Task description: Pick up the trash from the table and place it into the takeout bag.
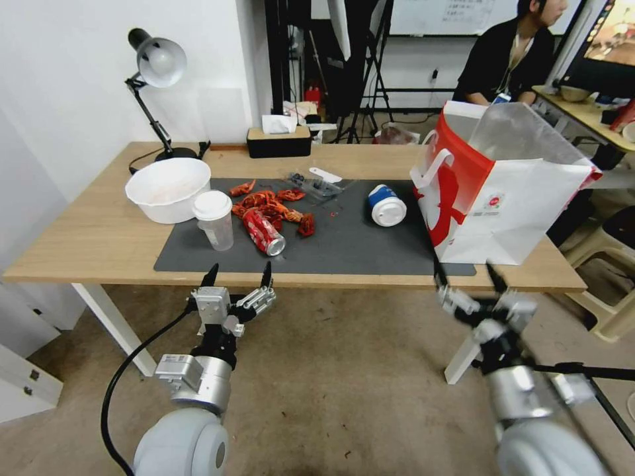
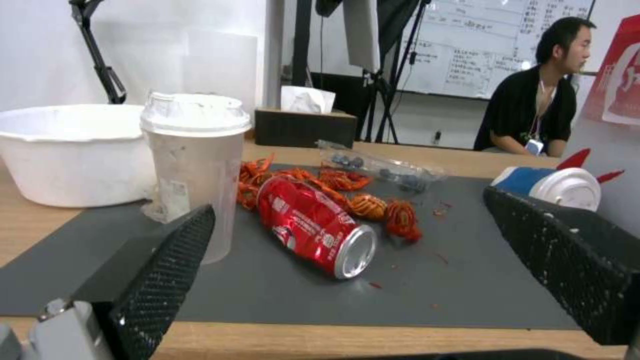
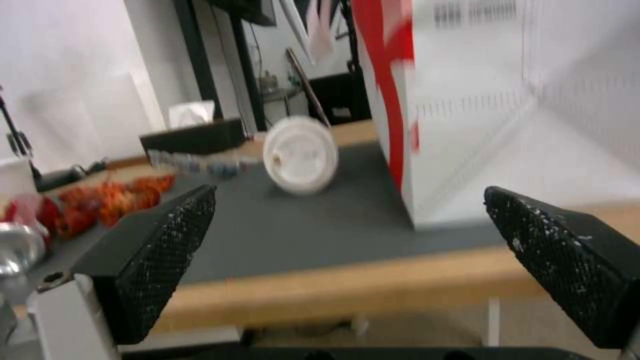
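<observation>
Left gripper [image 1: 239, 275] & right gripper [image 1: 468, 271] wide open, empty, red can [image 1: 263, 232] text unreadable

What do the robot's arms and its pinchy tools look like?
Both arms are silvery grey metal, with round pale grey joints near the bottom of the head view. The left tool has a boxy silver body and two pointed black fingers with a bumpy, dotted grip surface, and a thick black cable loops beside its arm. The right tool looks the same, with white specks on its black fingers.
</observation>
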